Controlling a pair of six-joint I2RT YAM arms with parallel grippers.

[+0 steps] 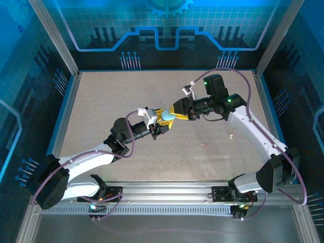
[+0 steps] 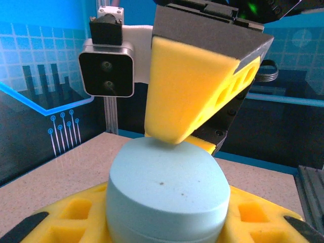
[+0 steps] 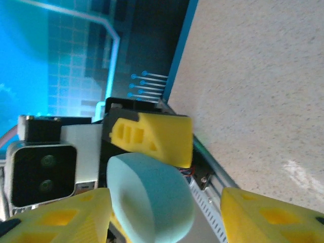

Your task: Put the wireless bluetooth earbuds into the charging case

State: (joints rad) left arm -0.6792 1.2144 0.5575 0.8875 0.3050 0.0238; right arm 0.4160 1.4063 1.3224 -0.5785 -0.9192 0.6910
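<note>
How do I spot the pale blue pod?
Find where both arms meet above the speckled tan table. There the left gripper clamps a smooth pale blue oval pod, far larger than the two tiny pinkish bits lying loose nearby.

The charging case (image 1: 168,116) sits between left gripper (image 1: 164,119) and right gripper (image 1: 177,113) over the table (image 1: 111,101) (mid-surface). Two earbuds (image 1: 204,145) lie on it, further right.

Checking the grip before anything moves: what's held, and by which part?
Left claw grips the pale blue case by its sides; right claw holds nothing.
</note>
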